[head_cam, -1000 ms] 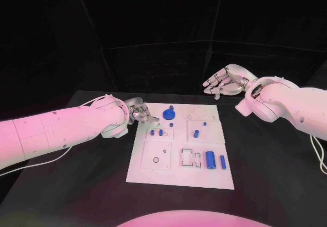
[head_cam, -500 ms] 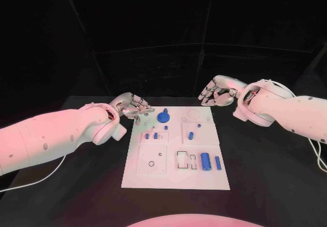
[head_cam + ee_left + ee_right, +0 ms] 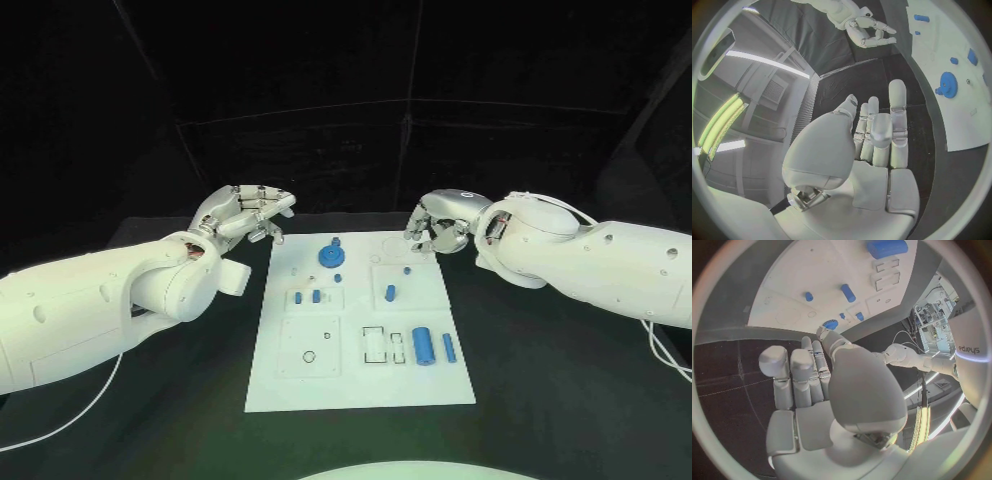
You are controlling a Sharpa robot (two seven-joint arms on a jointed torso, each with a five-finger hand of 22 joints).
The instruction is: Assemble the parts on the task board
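The white task board lies in the middle of the black table. A blue gear stands near its far edge. A blue peg sits further in, with small blue pieces to its left. A thick blue cylinder and a thin rod lie at the right. My left hand hovers off the far left corner, its fingers loosely apart and holding nothing. My right hand hangs over the far right corner, also holding nothing.
Black table surface surrounds the board on all sides. A dark curtain wall stands behind the table's far edge. Both white forearms reach in along the board's left and right sides.
The camera has shifted. My left hand lifted off the board's left edge to beyond its far left corner. My right hand came down and in to the far right corner.
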